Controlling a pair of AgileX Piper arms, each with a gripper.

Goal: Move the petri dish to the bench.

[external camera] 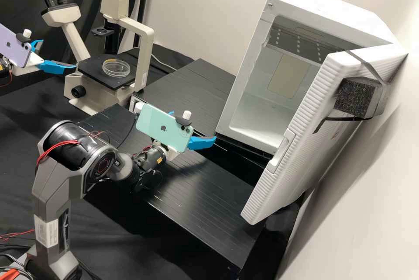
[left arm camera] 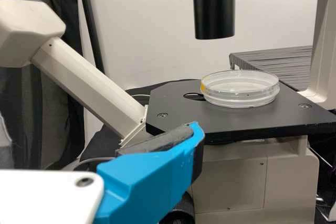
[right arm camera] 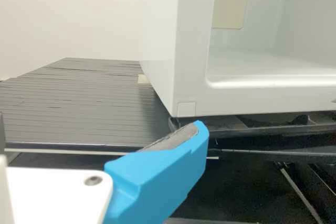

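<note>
In the high view the clear petri dish [external camera: 116, 68] lies flat on the black stage of the microscope [external camera: 94, 69]. My left gripper [external camera: 59, 54] stands open at the far left, beside the stage, apart from the dish. The left wrist view shows the dish [left arm camera: 240, 88] beyond one blue finger of the left gripper [left arm camera: 195, 130]. My right gripper [external camera: 194, 127], open and holding nothing, is over the black slatted bench [external camera: 205, 192], near the incubator's front corner; part of it is behind the phone. In the right wrist view, the right gripper [right arm camera: 199, 129] is in front of that corner.
The white incubator [external camera: 246, 61] stands at the back right with its ribbed door [external camera: 301, 140] swung open toward the bench's right end. Over the stage hangs the microscope's black tube [left arm camera: 213, 6]; its beige arm [external camera: 142, 59] rises beside the dish.
</note>
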